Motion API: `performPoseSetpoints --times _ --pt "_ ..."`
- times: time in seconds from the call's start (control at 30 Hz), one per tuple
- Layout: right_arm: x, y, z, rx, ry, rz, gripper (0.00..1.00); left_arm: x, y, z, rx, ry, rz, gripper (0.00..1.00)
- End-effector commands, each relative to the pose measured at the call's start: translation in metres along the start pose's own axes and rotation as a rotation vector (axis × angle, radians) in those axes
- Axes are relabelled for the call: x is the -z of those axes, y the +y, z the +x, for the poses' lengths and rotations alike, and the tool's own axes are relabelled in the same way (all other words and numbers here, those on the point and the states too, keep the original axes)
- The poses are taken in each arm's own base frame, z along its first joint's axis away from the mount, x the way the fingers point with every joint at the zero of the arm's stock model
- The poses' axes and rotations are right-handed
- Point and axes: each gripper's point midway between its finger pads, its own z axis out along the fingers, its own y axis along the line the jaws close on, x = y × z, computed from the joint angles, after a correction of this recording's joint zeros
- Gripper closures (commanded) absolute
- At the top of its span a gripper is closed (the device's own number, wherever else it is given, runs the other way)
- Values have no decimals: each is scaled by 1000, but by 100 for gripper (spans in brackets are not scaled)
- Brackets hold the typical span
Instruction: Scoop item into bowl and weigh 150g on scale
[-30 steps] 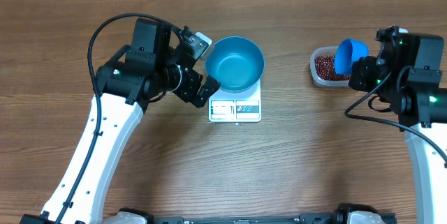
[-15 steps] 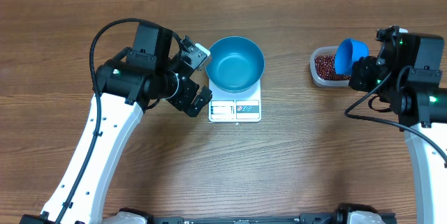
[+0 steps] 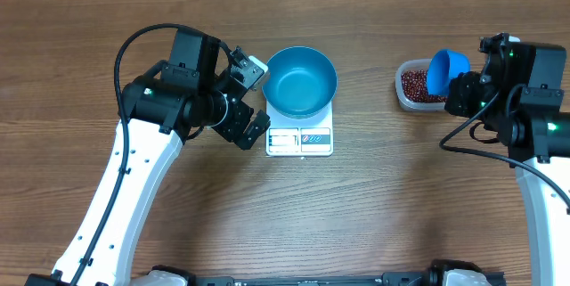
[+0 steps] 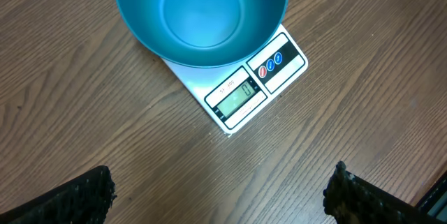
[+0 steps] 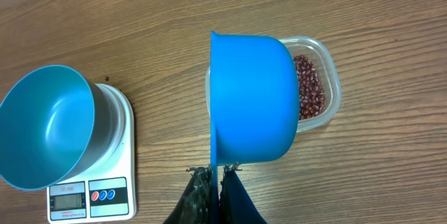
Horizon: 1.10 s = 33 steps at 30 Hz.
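Blue bowl (image 3: 301, 81) on the white scale (image 3: 300, 140) at mid-bench (image 3: 401, 201), left gripper (image 3: 257, 97) spread wide just beside it; right gripper (image 5: 216, 179) clamped on a blue scoop (image 5: 251, 98) above the tub (image 3: 403, 94) of beans (image 5: 311, 88).

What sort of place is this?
Probably a robotics test bench: left arm and right arm at a wooden table, with a kitchen scale, blue bowl and tub of beans.
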Motion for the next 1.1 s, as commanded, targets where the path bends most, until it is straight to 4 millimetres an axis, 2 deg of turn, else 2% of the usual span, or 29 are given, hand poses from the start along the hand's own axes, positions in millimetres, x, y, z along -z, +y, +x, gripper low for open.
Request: performPoseSetpoints --times 0.0,0.3,0.47,0.57,0.73,0.83,0.93,1.07 --pt "9 2 -14 11 -44 -2 96 3 0 -3 -21 -7 -8 1" --pt "9 2 -14 11 -45 -2 96 3 -1 0 -20 4 -4 0" --pt "9 2 -14 11 -45 -2 96 4 -16 8 -118 24 73 0" --pt "9 2 -14 11 -45 -2 96 6 -17 9 -118 26 75 0" --pt "9 2 -13 10 -40 -2 96 18 -12 4 -98 -20 11 0" --pt "9 2 -13 11 -41 -2 96 27 -6 10 -63 -57 -66 0" --pt "9 2 -13 11 -41 -2 96 25 -7 17 -29 -89 -76 0" --pt "9 2 -13 11 -41 -2 96 12 -9 26 -13 -92 -59 0"
